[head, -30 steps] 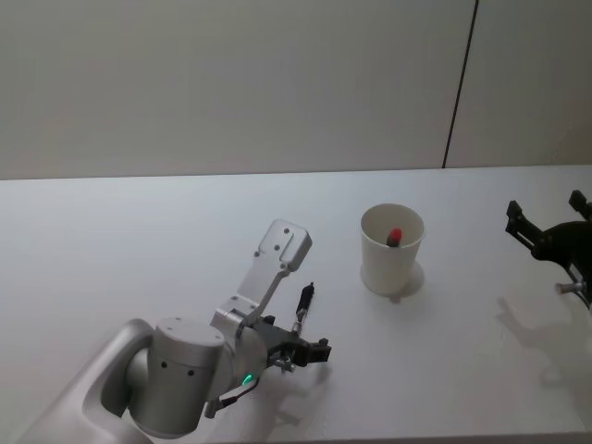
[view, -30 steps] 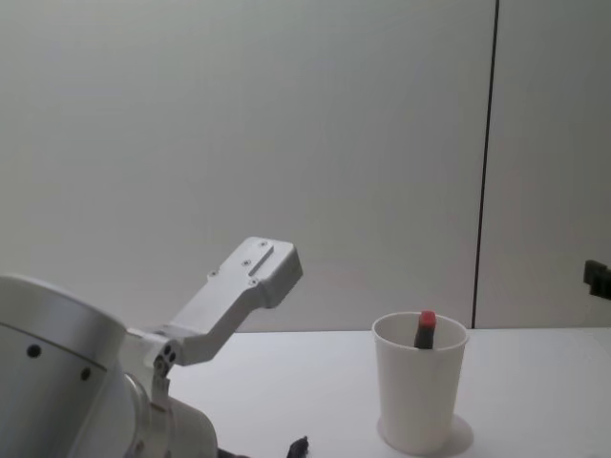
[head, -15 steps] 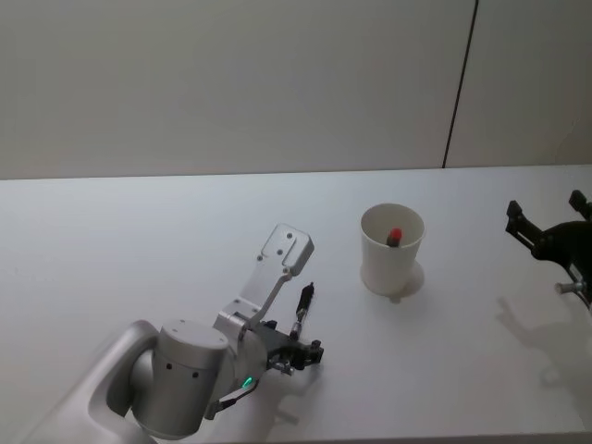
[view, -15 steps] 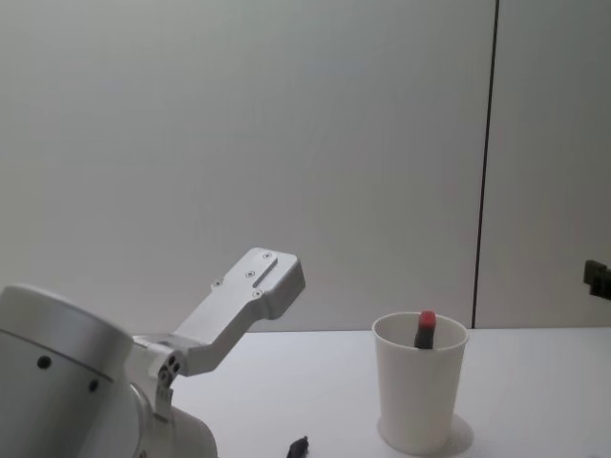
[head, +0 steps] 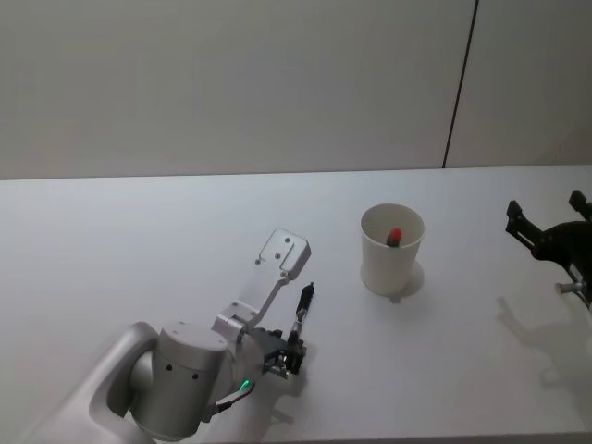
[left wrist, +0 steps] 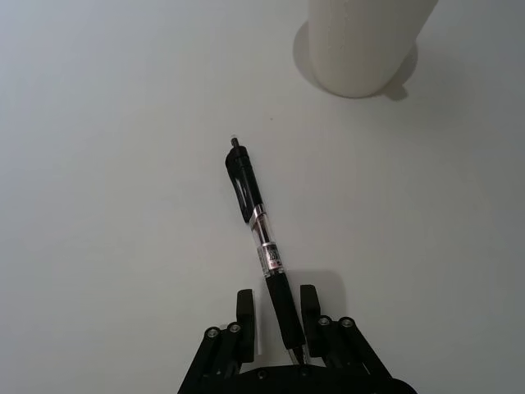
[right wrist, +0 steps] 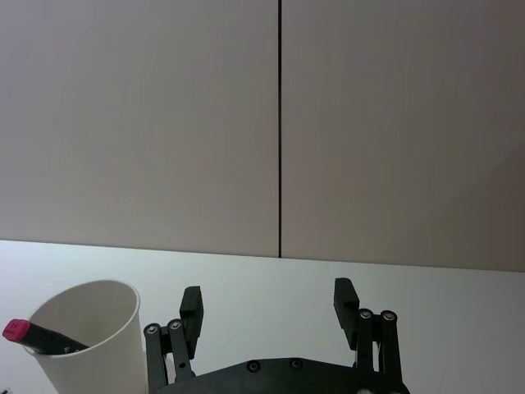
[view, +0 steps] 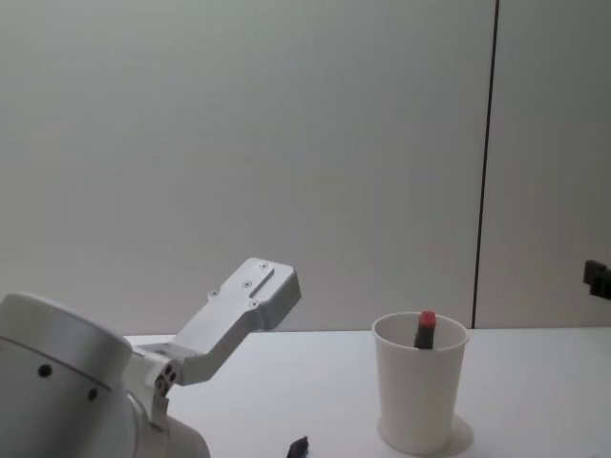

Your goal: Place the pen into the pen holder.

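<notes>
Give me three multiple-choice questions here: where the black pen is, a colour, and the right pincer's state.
1. The black pen lies: A propped on the wall; B on the table between the fingers of the left pincer; C standing upright.
2. The tip poking from the pen holder is: A blue; B red; C green.
3. The right pincer is: A open, empty; B shut on a pen; C shut on a cup.
B, it lies flat there; B, red tip; A, fingers apart.
</notes>
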